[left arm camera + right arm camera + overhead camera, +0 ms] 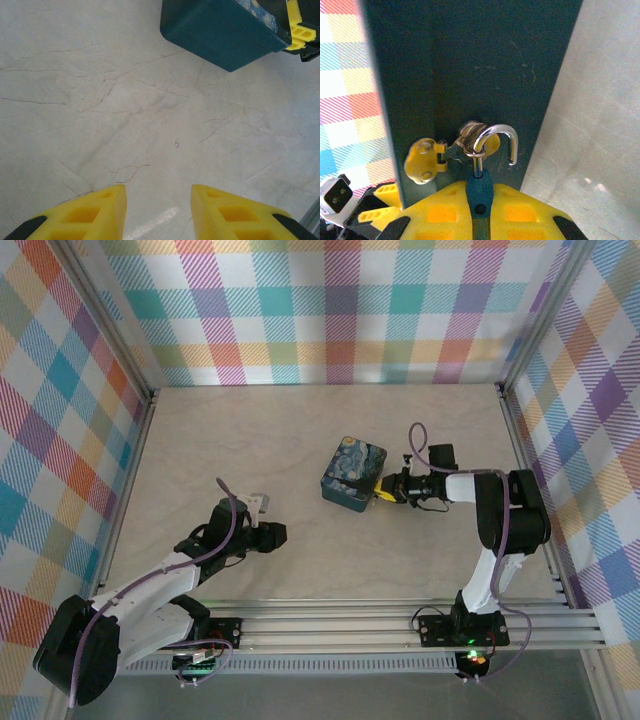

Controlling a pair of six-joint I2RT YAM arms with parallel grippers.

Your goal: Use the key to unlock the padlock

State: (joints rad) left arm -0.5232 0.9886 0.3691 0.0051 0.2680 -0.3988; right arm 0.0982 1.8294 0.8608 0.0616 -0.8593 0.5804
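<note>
Padlock [480, 150] hangs on the brass hasp [422, 161] on the dark teal side wall of the box [353, 473], mid-table, on the side facing the right arm. Box lid has a swirly blue-and-yellow print. Silver U-shackle [513, 147] sits with one leg free in the air and the other running down into a narrow teal tab [480, 192] with a small hole. Right gripper [383, 493] is clamped on that tab, yellow fingers tight either side. Can't tell whether the tab is the lock body or the key head, since its lower end is cut off between the fingers. Keyway isn't visible. Left gripper [157, 192] hovers over the pale, crack-veined table [150, 100], well apart from the box, jaws spread with nothing between them.
</note>
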